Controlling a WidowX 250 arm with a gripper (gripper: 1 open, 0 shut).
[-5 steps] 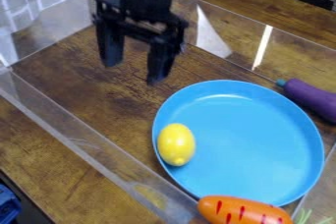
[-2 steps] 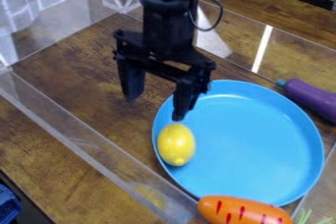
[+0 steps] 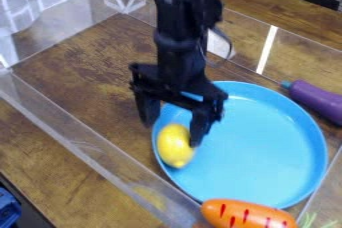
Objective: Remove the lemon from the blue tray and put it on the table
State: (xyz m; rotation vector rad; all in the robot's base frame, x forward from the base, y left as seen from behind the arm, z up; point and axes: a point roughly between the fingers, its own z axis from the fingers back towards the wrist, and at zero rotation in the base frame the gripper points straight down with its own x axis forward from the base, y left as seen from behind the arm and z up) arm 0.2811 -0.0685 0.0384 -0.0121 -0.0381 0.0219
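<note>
Lemon (image 3: pixel 175 145): lies on the blue tray (image 3: pixel 274 142), at the tray's left edge, close against the raised rim on the near-left side.
Lemon's axis: oval, lying down; its long axis runs roughly near to far in this view, with one end toward the near rim and the other toward the far side of the tray. Which end is the stem end I cannot tell.
Gripper (image 3: pixel 177 124): jaws spread wide, holding nothing. It points straight down, with one finger to the left of the lemon over the tray rim and the other to the lemon's right over the tray floor. The lemon sits between and just below the fingertips; whether either finger touches it cannot be told.
Step in hand: the approach for the pick. The lemon is not yet grasped and not yet lifted.
Next move: judged from this, a little more descent so the fingers straddle the lemon's short width, then a close across that width, then a lift clear of the rim.
Risk: the left finger is near the rim and may catch it; the smooth oval could roll or slip along its long axis when squeezed.
Table (image 3: pixel 94 82): bare wood lies left and far of the tray, room for the set-down.
Bystanders: a carrot (image 3: pixel 246 214) at the near edge, an eggplant (image 3: pixel 318 97) to the right.
</note>
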